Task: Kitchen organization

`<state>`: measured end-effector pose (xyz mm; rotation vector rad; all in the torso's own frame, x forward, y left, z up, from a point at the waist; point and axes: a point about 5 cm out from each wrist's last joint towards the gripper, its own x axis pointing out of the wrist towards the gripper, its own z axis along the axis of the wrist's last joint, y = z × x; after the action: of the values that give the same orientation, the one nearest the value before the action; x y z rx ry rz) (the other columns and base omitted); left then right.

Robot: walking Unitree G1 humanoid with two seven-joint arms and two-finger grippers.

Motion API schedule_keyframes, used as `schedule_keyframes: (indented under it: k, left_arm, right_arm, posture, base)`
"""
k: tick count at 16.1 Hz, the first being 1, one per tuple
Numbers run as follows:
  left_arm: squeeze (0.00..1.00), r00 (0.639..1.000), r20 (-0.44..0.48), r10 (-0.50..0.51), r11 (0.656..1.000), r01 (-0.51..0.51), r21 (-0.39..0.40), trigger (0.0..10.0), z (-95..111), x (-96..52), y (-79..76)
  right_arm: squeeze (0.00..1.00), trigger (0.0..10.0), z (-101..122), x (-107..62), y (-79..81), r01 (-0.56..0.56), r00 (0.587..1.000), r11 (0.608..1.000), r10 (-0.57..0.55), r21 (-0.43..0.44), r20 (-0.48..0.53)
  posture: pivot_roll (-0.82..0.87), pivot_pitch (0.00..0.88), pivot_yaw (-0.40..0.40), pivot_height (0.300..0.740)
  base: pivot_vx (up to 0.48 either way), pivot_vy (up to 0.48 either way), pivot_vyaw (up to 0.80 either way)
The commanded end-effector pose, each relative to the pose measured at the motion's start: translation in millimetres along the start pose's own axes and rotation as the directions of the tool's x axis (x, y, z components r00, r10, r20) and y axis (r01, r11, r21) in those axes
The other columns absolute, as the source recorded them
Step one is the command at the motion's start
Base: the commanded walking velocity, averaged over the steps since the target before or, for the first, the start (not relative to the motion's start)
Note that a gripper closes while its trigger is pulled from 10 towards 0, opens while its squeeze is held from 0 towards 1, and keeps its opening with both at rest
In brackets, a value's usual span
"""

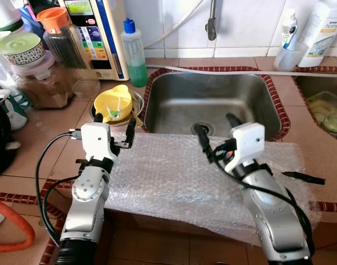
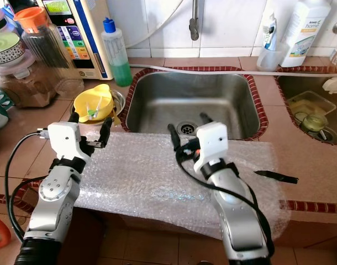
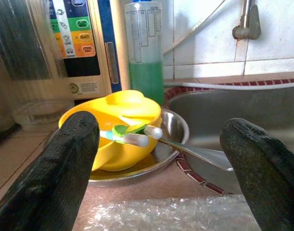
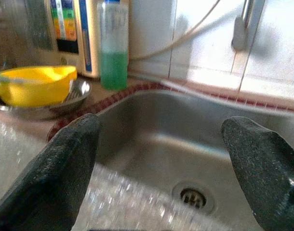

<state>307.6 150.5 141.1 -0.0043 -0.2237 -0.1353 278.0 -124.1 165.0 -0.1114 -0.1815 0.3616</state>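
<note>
**Supervisor:** What's closest to you?

**Me:** A sheet of bubble wrap (image 1: 185, 176) laid over the front edge of the tiled worktop (image 1: 41, 138), hanging a little past it. I'd guess it's there as padding. Both my arms are raised just above it. A dark flat strip (image 1: 304, 177) lies on its right end; I can't tell what it is.

**Supervisor:** Jaws?

**Me:** The left gripper (image 1: 114, 126) has its jaws spread wide and holds nothing. The right gripper (image 1: 216, 130) is the same, wide apart and empty, poised at the near rim of the steel sink (image 1: 174, 96).

**Supervisor:** And what are you after?

**Me:** Most likely the yellow bowl (image 3: 113, 127). My left wrist camera looks straight at it between the two fingers (image 3: 60, 168). It sits in a shallow metal dish (image 3: 173, 134) on the worktop, just left of the sink, with a green and white utensil (image 3: 132, 134) resting across it. The left gripper is near it, not touching.

**Supervisor:** Beyond that?

**Me:** A bottle of green liquid (image 1: 134, 52) stands against the wall tiles beside a panelled appliance (image 1: 96, 33), with lidded jars (image 1: 33, 72) crowded to the left. The tap (image 1: 211, 19) hangs over the sink, and a white bottle (image 1: 322, 30) stands at far right.
</note>
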Motion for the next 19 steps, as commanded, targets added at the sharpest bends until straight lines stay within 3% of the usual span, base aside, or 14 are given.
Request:
schedule_keyframes:
  k: [1, 4, 9, 10, 12, 13, 14, 15, 19]
  left_arm:
    - [0.00, 1.000, 0.001, -0.011, 1.000, 0.011, 0.000, 10.0, -0.8, 2.1, 0.4]
    - [0.00, 0.999, 0.005, -0.048, 0.999, 0.048, 0.005, 10.0, -3.7, 11.7, -5.0]
    - [0.00, 0.999, 0.004, -0.041, 0.999, 0.041, -0.014, 10.0, -9.1, 22.6, -0.6]
    - [0.00, 0.999, 0.007, -0.040, 0.999, 0.040, -0.007, 8.5, -8.8, 23.5, 0.3]
    - [0.00, 0.999, 0.012, -0.035, 0.999, 0.035, -0.008, 1.8, -9.4, 25.2, 2.9]
    - [0.00, 0.999, 0.013, -0.034, 0.999, 0.034, -0.007, 1.2, -9.9, 25.4, 3.3]
    - [0.00, 1.000, 0.013, -0.027, 1.000, 0.027, 0.000, 1.8, -11.3, 25.4, 4.6]
    - [0.00, 1.000, 0.014, -0.021, 1.000, 0.021, 0.005, 3.7, -12.1, 25.3, 5.6]
    - [0.00, 1.000, 0.024, -0.008, 0.999, 0.007, 0.038, 3.5, -10.9, 24.9, 10.1]
  right_arm:
    - [0.00, 10.0, 3.3, -1.2, 2.8, -0.017, 1.000, 1.000, 0.017, 0.012, 0.004]
    - [0.00, 10.0, 5.3, -6.8, 7.7, -0.066, 0.998, 0.997, 0.066, 0.035, -0.014]
    - [0.00, 10.0, 5.5, -10.9, 10.0, -0.091, 0.995, 0.995, 0.093, 0.046, -0.029]
    - [0.00, 10.0, 5.6, -11.0, 10.1, -0.093, 0.995, 0.995, 0.094, 0.047, -0.030]
    - [0.00, 10.0, 5.7, -11.0, 11.2, -0.101, 0.994, 0.994, 0.103, 0.047, -0.030]
    - [0.00, 10.0, 5.8, -10.9, 11.3, -0.102, 0.994, 0.994, 0.104, 0.047, -0.030]
    - [0.00, 10.0, 6.0, -10.5, 11.7, -0.104, 0.994, 0.993, 0.106, 0.047, -0.031]
    - [0.00, 10.0, 6.2, -10.0, 11.9, -0.105, 0.994, 0.993, 0.107, 0.046, -0.031]
    - [0.00, 10.0, 6.2, -9.6, 12.5, -0.105, 0.994, 0.994, 0.106, 0.044, -0.029]
  posture:
    - [-0.24, 0.148, 0.096, 0.740]
    - [-0.27, 0.160, 0.097, 0.740]
    - [-0.28, 0.158, 0.096, 0.740]
    - [-0.28, 0.157, 0.095, 0.740]
    - [-0.28, 0.155, 0.094, 0.740]
    - [-0.28, 0.155, 0.094, 0.740]
    - [-0.27, 0.155, 0.094, 0.740]
    - [-0.27, 0.155, 0.093, 0.740]
    - [-0.27, 0.156, 0.094, 0.740]
  base:
    - [0.000, 0.000, 0.00]
    - [0.000, 0.000, 0.00]
    - [0.000, 0.000, 0.00]
    - [0.000, 0.000, 0.00]
    - [0.000, 0.000, 0.00]
    - [0.000, 0.000, 0.00]
    - [0.000, 0.000, 0.00]
    - [0.000, 0.000, 0.00]
    - [0.000, 0.000, 0.00]
